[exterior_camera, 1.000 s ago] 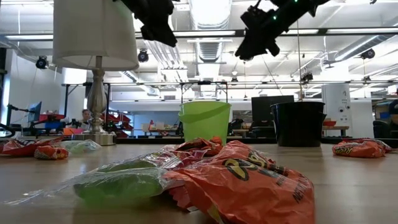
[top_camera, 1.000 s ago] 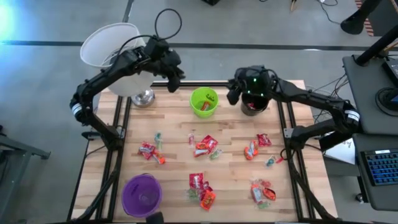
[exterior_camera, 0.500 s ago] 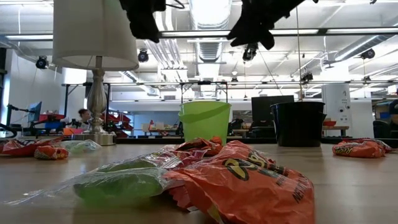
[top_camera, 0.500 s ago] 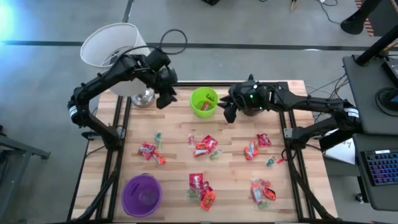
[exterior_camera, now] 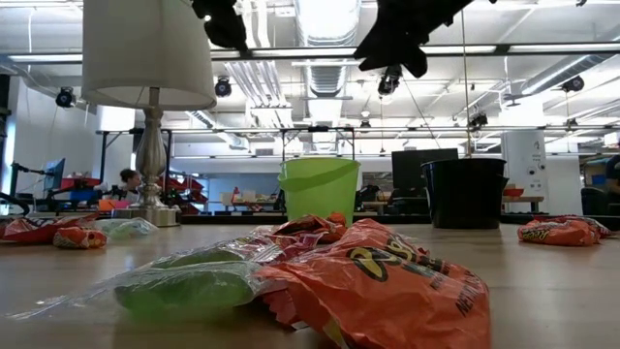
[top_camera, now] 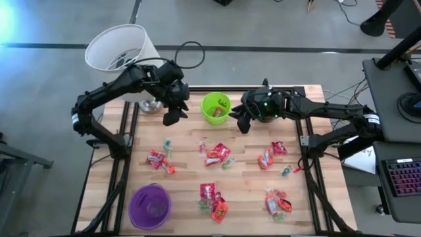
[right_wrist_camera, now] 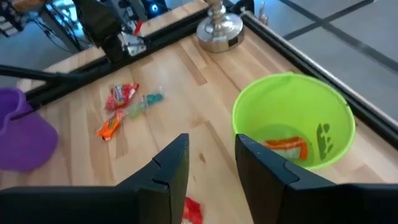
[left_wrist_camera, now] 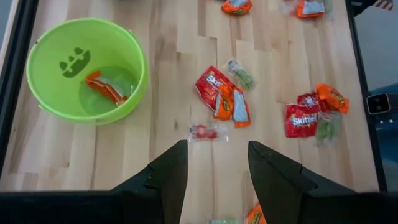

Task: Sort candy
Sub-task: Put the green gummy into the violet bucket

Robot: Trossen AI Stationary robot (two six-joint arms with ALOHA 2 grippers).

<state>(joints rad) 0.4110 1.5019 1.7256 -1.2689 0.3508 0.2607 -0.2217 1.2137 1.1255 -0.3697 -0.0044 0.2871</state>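
Both grippers hang above the far half of the wooden table [top_camera: 187,168], on either side of the green cup [top_camera: 216,107]. The left gripper [top_camera: 172,116] is open and empty, the cup beside it and a red-and-orange cluster of candy [left_wrist_camera: 222,98] ahead of its fingers [left_wrist_camera: 168,171]. The right gripper [top_camera: 242,122], jaws likewise parted and holding nothing, faces the cup, where one orange packet [right_wrist_camera: 285,147] lies on the bottom. More wrapped sweets lie scattered over the near half, by the purple cup [top_camera: 150,205].
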